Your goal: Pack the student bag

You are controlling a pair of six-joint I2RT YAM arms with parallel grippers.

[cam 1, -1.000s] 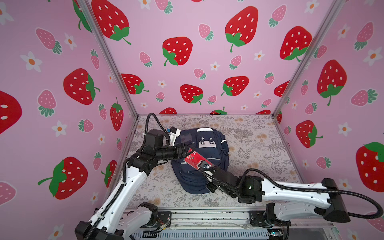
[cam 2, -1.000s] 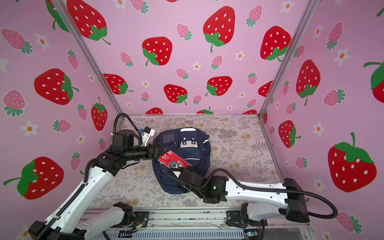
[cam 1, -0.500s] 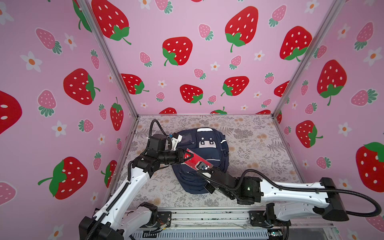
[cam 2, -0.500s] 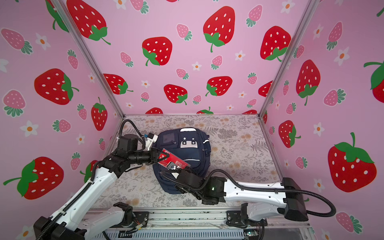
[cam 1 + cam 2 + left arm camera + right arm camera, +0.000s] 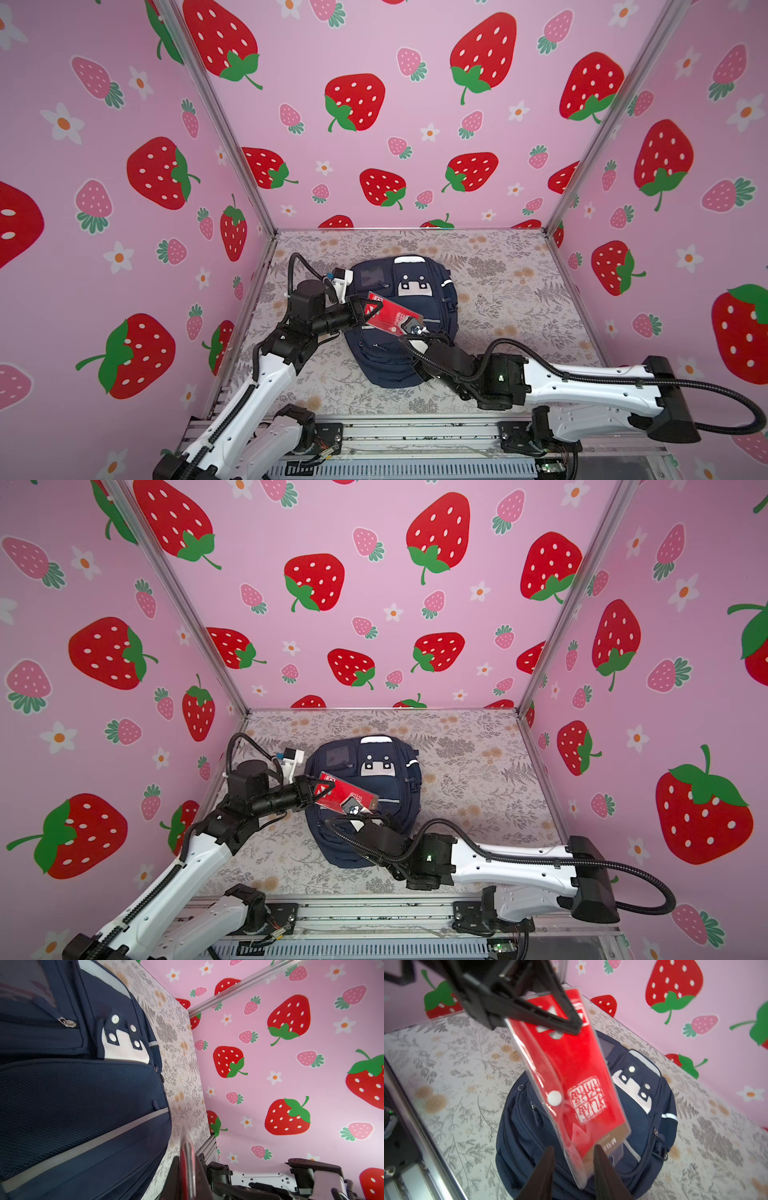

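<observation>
Left gripper (image 5: 369, 309) is clamped on one short end of a red packet (image 5: 388, 314), its black fingers pinching the clear plastic sleeve from both sides, as the right wrist view shows (image 5: 571, 1024). Right gripper (image 5: 409, 327) sits at the packet's opposite end with its jaws parted; in its own wrist view the two dark fingertips (image 5: 550, 1153) stand apart with the lower edge of the packet (image 5: 571, 1076) between them, and I cannot tell whether either one touches the plastic. The packet hangs in the air between the two arms, tilted, above the middle of the backpack (image 5: 374, 357). It carries a white stamp-like print (image 5: 586, 1101) and a white round snap (image 5: 554, 1097). The backpack lies flat on the flowered table (image 5: 519, 299), front side up, near the middle in both top views (image 5: 328, 850), with its white face patch (image 5: 412, 286) toward the back wall. Seen from the left wrist, the packet shows edge-on (image 5: 187, 1167) beside the bag's navy mesh front (image 5: 72, 1095).
</observation>
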